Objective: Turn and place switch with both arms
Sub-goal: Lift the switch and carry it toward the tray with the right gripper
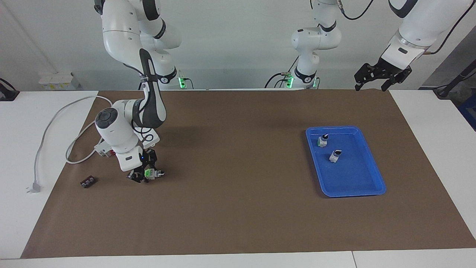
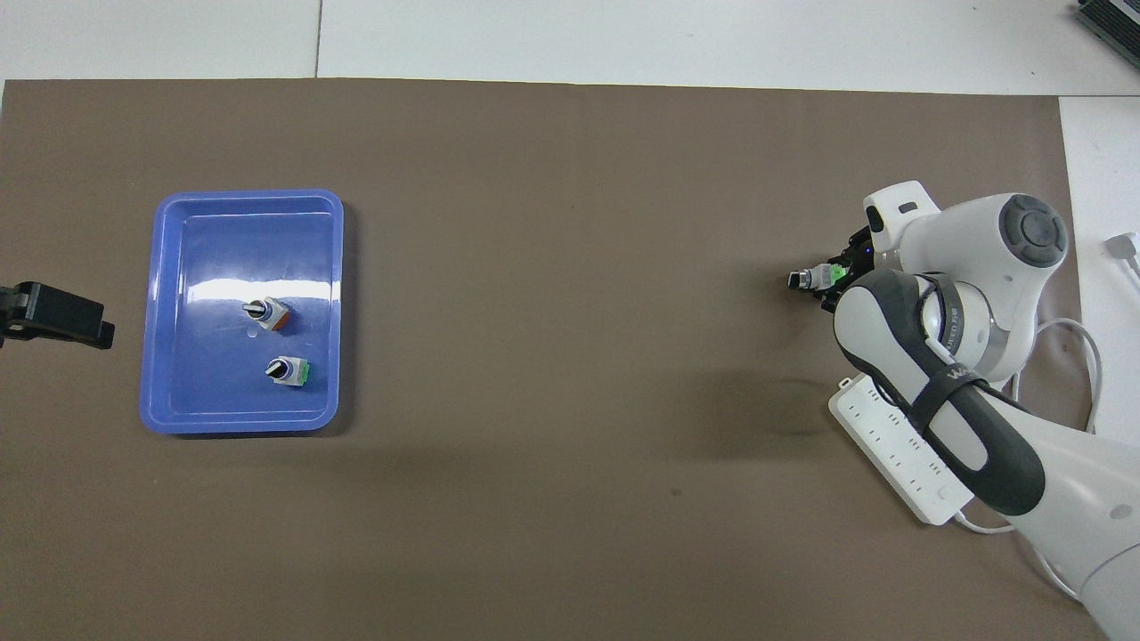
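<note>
Power strip [image 2: 899,450] lies nearest the robots. Just farther, right gripper [image 1: 143,174] is down on the mat around the switch [image 1: 152,173], fingers straddling its green end, black knob poking out; whether they clamp it I cannot tell. Likely a grasp for lifting. Left gripper [image 1: 375,76], claw spread, waits near the blue tray [image 1: 375,186]. Overhead view shows the fingers beside the wrist.

right claw [image 1: 143,173] | grip on switch [image 1: 153,172]: untellable | left claw [image 2: 53,313]: edge-cropped
</note>
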`<state>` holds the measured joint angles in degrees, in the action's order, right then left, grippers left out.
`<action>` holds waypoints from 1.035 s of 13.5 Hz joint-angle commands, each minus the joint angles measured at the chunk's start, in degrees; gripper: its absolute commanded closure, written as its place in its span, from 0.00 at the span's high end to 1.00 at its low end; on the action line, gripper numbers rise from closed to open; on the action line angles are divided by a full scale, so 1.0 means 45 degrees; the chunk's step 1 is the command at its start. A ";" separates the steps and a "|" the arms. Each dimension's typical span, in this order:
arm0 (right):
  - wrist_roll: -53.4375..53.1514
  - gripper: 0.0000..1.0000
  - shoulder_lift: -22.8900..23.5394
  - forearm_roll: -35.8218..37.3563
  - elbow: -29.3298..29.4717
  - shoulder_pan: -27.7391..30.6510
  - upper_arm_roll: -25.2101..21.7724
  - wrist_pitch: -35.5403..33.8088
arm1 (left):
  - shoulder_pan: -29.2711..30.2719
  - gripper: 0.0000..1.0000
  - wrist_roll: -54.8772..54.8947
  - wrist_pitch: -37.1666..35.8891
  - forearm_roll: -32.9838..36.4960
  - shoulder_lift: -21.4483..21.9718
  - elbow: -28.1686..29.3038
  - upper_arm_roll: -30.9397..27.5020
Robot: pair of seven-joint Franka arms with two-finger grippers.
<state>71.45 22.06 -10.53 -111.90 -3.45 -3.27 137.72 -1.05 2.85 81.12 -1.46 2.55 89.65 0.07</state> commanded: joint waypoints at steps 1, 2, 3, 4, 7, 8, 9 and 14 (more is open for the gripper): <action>0.0875 0.00 -0.0077 -0.0374 0.0587 -0.0092 0.0101 -0.1439 | 0.0096 1.00 -0.0028 0.0002 0.0168 0.0332 0.0350 0.0062; 0.1422 0.00 -0.0174 -0.0549 0.0821 -0.0054 0.0334 -0.1832 | 0.0096 1.00 -0.0028 0.0002 0.0168 0.0332 0.0350 0.0082; 0.1949 0.00 -0.0465 -0.1111 0.0998 0.0082 0.0665 -0.2184 | 0.0096 1.00 -0.0028 0.0002 0.0168 0.0332 0.0350 0.0062; 0.2650 0.00 -0.0700 -0.1910 0.1038 0.0102 0.0745 -0.2400 | 0.0096 1.00 -0.0028 0.0002 0.0168 0.0332 0.0350 0.0062; 0.4373 0.00 -0.1073 -0.5190 0.1271 -0.0111 0.1155 -0.3064 | 0.0096 1.00 -0.0028 0.0002 0.0168 0.0332 0.0350 0.0062; 0.4357 0.00 -0.1190 -0.5895 0.1389 -0.0151 0.1543 -0.3047 | 0.0096 1.00 -0.0028 0.0002 0.0168 0.0332 0.0350 0.0082; 0.4318 0.00 -0.1268 -0.6637 0.1506 -0.0171 0.1934 -0.3047 | 0.0096 1.00 -0.0028 0.0002 0.0168 0.0332 0.0350 0.0062; 0.4415 0.00 -0.1777 -0.8378 0.1526 -0.0483 0.2425 -0.3066 | 0.0096 1.00 -0.0028 0.0002 0.0168 0.0332 0.0350 0.0062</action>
<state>89.77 14.91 -44.60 -104.79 -6.13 7.28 124.82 -1.05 2.85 81.12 -1.46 2.55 89.65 0.07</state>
